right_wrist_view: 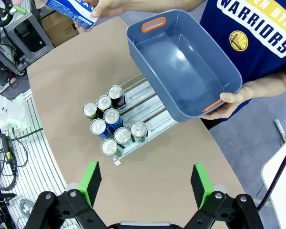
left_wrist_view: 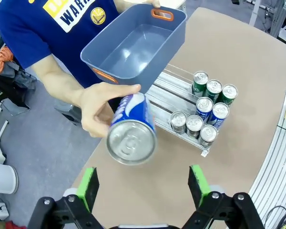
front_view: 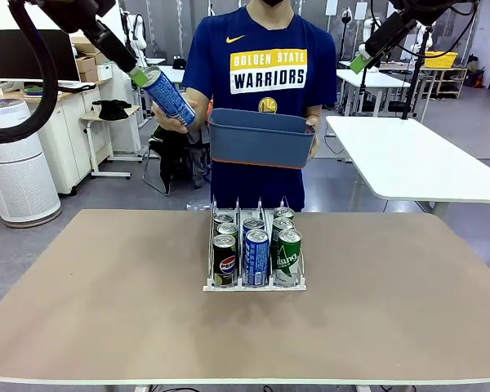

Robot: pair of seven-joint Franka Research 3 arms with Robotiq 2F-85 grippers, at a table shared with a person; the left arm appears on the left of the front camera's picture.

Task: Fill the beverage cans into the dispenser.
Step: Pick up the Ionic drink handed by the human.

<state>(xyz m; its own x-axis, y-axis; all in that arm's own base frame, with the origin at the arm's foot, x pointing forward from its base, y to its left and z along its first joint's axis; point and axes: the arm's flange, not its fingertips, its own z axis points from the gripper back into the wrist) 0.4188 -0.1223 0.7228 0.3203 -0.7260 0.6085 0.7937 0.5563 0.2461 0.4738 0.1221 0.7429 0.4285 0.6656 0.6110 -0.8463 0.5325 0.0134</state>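
Observation:
A person's hand (left_wrist_view: pixel 93 112) holds out a blue beverage can (left_wrist_view: pixel 132 133) with its silver top facing my left gripper (left_wrist_view: pixel 143 187). That gripper is open, and the can lies just ahead of its green pads without touching them. From the front, the blue can (front_view: pixel 170 96) is tilted in the air beside the left gripper (front_view: pixel 139 76). The dispenser (front_view: pixel 253 287) stands at the table's middle with several black, blue and green cans (front_view: pixel 256 257) in its three lanes. My right gripper (right_wrist_view: pixel 145 183) hangs open high up to the right of the dispenser (right_wrist_view: pixel 145 100).
The person's other hand holds an empty blue-grey tub (front_view: pixel 260 136) with orange handles above the table's far edge, over the back of the dispenser. A white table (front_view: pixel 416 159) stands behind at the right. Bare tabletop (front_view: pixel 106 286) surrounds the rack.

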